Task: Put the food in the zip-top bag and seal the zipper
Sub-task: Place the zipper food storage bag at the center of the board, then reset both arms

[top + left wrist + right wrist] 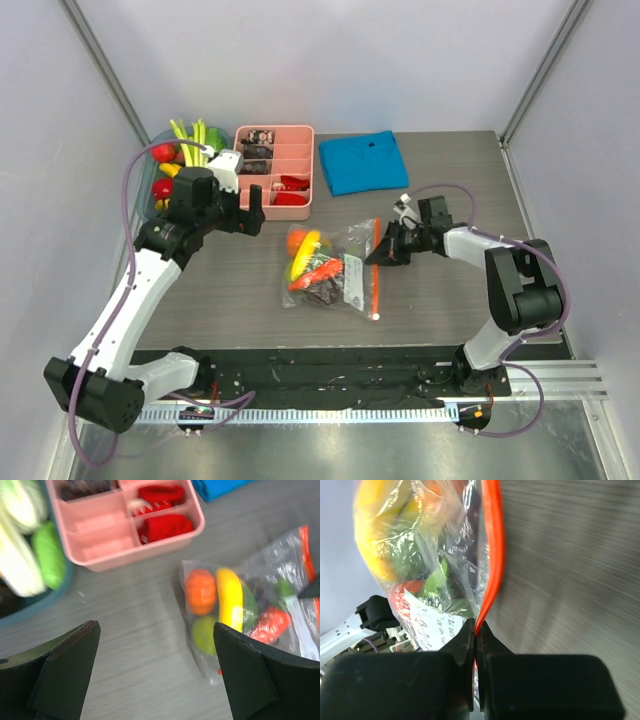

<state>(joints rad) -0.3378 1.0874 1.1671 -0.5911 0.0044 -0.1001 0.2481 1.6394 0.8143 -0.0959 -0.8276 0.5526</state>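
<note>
Your right claw (476, 630) pinches the zipper (492, 545) near its middle, likely anchoring it for the seal. The zip-top bag (330, 268) lies on the bench (240, 300), food (229, 599) inside. Your left claw (155, 672) hovers wide, holding nothing.

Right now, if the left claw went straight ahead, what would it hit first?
Most likely the bare table, just short of the zip-top bag: the open left gripper tilts down at it. Depth is unclear, though.
</note>
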